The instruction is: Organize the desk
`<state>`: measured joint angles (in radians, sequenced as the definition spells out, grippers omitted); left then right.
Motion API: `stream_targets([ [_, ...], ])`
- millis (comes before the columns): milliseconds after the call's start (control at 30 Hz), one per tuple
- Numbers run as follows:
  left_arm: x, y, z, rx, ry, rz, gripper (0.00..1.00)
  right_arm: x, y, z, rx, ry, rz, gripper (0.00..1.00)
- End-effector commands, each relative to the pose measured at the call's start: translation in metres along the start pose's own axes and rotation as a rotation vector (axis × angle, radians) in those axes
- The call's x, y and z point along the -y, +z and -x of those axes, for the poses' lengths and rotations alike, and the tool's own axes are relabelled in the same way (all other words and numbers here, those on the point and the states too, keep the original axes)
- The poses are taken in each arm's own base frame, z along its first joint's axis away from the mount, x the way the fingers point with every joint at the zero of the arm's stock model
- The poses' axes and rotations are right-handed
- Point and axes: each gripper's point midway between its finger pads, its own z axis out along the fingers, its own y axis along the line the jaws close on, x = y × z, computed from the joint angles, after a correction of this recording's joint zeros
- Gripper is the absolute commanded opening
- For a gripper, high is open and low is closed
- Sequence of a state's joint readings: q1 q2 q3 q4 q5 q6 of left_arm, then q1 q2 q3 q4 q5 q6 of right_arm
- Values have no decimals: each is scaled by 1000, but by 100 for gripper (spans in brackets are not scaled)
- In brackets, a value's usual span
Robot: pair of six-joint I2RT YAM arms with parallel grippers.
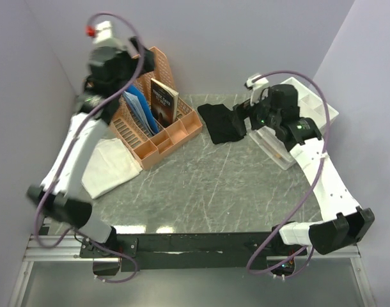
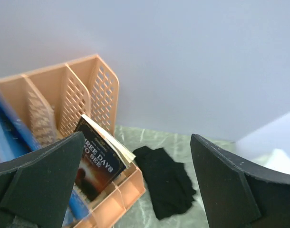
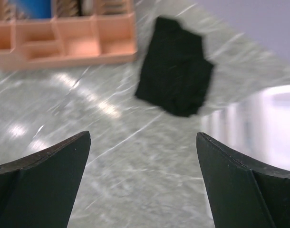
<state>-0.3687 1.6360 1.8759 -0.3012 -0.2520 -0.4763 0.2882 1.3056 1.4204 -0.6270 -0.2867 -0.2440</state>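
Jaws wide on both: left arm (image 1: 109, 64) raised over the organizer (image 1: 158, 131), right arm (image 1: 284, 118) near the black cloth (image 1: 220, 123).

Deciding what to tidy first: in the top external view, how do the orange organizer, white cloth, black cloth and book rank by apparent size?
Largest to smallest:
1. orange organizer
2. white cloth
3. black cloth
4. book, though its lower part is hidden inside the organizer, so its full size is unsure.

Plain lavender walls (image 1: 246, 38) close in the worktop (image 1: 201, 185) at back, left and right; even light, glare patches (image 1: 132, 228) near its front edge.
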Motion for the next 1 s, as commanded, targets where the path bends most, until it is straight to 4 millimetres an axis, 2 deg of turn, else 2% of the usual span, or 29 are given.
stream_targets([
  [0, 5, -67, 4, -128, -42, -159, 100, 43, -53, 59, 179, -49, -255, 100],
  [33, 1, -76, 5, -135, -25, -149, 99, 48, -58, 63, 190, -56, -273, 100],
  [67, 1, -93, 16, -120, -17, -150, 99, 51, -65, 70, 208, -61, -290, 100],
  [100, -4, -104, 11, -151, -6, -134, 99, 55, -69, 74, 217, -58, -308, 100],
  [200, -18, -134, 30, -98, 7, -72, 99, 68, -83, 90, 262, 1, -380, 100],
  [233, -22, -141, 30, -102, 10, -55, 100, 81, -93, 94, 279, 39, -471, 100],
  [267, -26, -153, 41, -65, 6, -37, 100, 89, -102, 104, 332, 73, -523, 100],
  [367, -32, -175, 49, -38, -4, -16, 99, 112, -132, 116, 413, 169, -698, 100],
  [467, -39, -188, 50, -25, -14, 7, 99, 123, -157, 122, 475, 203, -797, 100],
  [600, -49, -192, 39, -37, -17, 36, 99, 130, -175, 121, 495, 204, -871, 100],
  [733, -52, -192, 33, -55, -19, 48, 99, 129, -183, 119, 507, 208, -881, 100],
  [967, -51, -197, 39, -43, -18, 45, 99, 128, -187, 121, 523, 208, -866, 100],
])
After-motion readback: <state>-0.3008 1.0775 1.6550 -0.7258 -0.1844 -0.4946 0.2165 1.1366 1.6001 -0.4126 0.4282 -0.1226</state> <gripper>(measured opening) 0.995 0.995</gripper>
